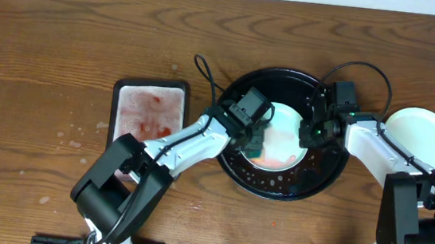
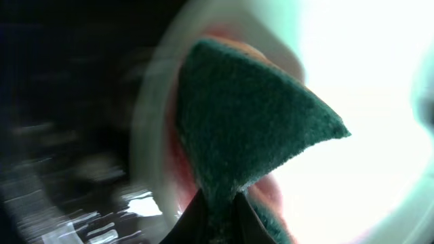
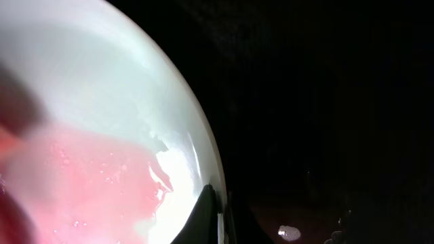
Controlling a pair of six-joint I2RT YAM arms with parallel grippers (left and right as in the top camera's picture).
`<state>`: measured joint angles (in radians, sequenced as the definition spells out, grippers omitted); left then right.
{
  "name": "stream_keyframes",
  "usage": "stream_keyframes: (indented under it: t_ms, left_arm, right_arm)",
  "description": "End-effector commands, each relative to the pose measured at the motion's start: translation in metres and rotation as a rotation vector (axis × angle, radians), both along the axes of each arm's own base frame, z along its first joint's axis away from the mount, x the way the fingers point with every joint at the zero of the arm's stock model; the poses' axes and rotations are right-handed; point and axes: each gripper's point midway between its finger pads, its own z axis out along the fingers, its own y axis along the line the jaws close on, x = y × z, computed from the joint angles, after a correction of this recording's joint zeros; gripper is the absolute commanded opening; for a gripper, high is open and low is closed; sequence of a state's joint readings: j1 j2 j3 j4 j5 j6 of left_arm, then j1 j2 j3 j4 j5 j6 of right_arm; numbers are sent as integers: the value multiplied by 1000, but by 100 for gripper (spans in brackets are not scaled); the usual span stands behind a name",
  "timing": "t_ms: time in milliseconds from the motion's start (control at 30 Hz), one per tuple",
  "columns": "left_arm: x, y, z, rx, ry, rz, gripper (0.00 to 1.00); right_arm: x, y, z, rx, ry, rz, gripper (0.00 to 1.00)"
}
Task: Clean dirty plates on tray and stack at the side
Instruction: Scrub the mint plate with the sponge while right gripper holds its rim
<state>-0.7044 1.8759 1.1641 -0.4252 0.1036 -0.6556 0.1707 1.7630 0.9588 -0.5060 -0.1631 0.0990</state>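
Observation:
A pale mint-white plate with pink-red sauce water lies in the round black tray. My left gripper is shut on a green sponge and presses it onto the plate's left part. My right gripper is shut on the plate's right rim, one finger over it and one under. The sauce pools on the plate in the right wrist view. A clean white plate lies on the wood tabletop at the right.
A small black rectangular basin with pinkish water stands left of the tray. Water drops dot the table left of it. The tray floor is wet and dark.

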Motion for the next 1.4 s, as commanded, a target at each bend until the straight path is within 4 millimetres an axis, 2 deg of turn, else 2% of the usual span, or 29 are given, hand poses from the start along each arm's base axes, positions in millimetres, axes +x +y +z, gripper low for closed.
stream_keyframes:
  t_ms: [0, 100, 233, 300, 400, 600, 700, 767, 867, 900, 967, 1000, 1133, 1367]
  left_arm:
    - [14, 58, -11, 297, -61, 39, 7]
    - [14, 28, -7, 171, -39, 13, 8]
    - [3, -32, -18, -118, 80, -19, 7]
    - [-8, -60, -26, -236, 150, -54, 7]
    - [-28, -90, -33, -345, 224, -136, 7]
    - [-58, -112, -29, -352, 224, -263, 8]
    - [-61, -103, -36, -298, 235, -250, 7]
    - [-49, -79, -46, -203, 218, -185, 7]
    - [-25, -28, -55, -32, 198, -38, 7]
    - [-12, -1, -53, 60, 170, 21, 8]
    - [4, 25, -44, 160, 117, 77, 7]
    - [17, 43, -33, 238, 63, 109, 8]
    - [35, 55, -11, 333, -34, 86, 7]
    - [32, 39, 14, 327, -31, 45, 7]
  right_arm:
    - [-27, 12, -24, -5, 96, 77, 1]
    - [-27, 12, -24, -5, 96, 78, 1]
    - [-27, 12, -24, -5, 95, 81, 1]
    - [-27, 12, -24, -5, 95, 81, 1]
    - [-27, 12, -24, -5, 95, 81, 1]
    - [-27, 12, -24, -6, 95, 81, 1]
    - [-27, 12, -24, -5, 95, 81, 1]
    - [-27, 12, -24, -5, 95, 81, 1]
    - [-27, 12, -24, -5, 94, 81, 1]
    - [-27, 12, -24, -5, 94, 81, 1]
    - [-26, 12, -24, -5, 93, 81, 1]
    - [-26, 12, -24, -5, 91, 82, 1]
    - [-26, 12, -24, -5, 91, 82, 1]
    - [-26, 12, -24, -6, 91, 85, 1]
